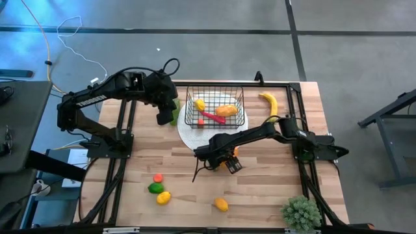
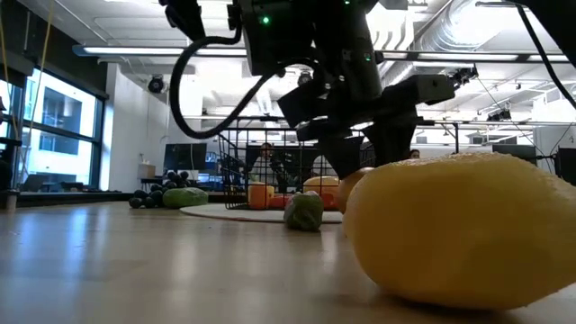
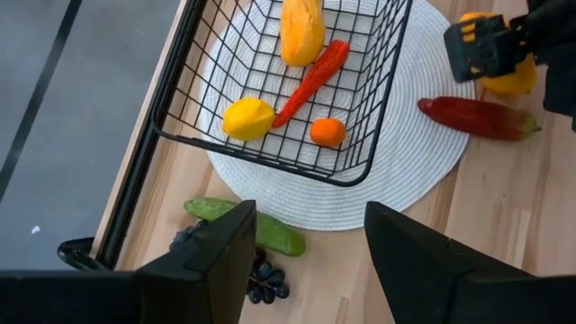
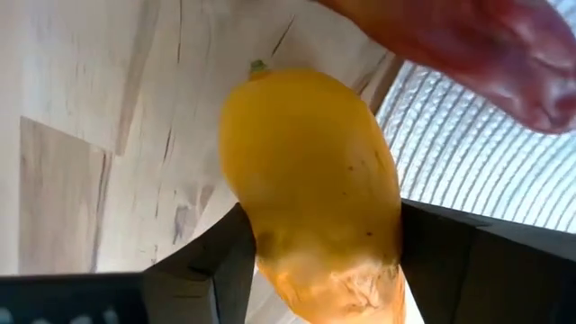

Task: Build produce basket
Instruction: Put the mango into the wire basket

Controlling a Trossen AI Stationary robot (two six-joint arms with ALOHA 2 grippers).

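While the small rectangular black wire-mesh basket sits on a flat white round woven disc toward the far middle of the pale wooden surface, the right gripper is low over the wood just in front of that disc, its dark fingers closed around a smooth yellow-orange oval toy fruit that fills the gap between them. A long red pepper-like piece lies on the disc's edge just beside that fruit, outside the basket. Inside the basket lie a yellow lemon, a small round orange piece, a thin red chilli-shaped piece and an elongated orange-yellow piece. The left gripper hovers just left of the basket, its fingers standing partly apart and holding nothing; below it, beside the disc's rim, lie a long green pod-shaped piece and a bunch of dark grapes. A curved yellow banana rests just right of the basket. Well in front of the basket, toward the near left, sit a small red-orange piece, a green piece and a yellow lemon-like piece close together, with another yellow-orange piece farther right. A bushy green plant stands at the near right corner.
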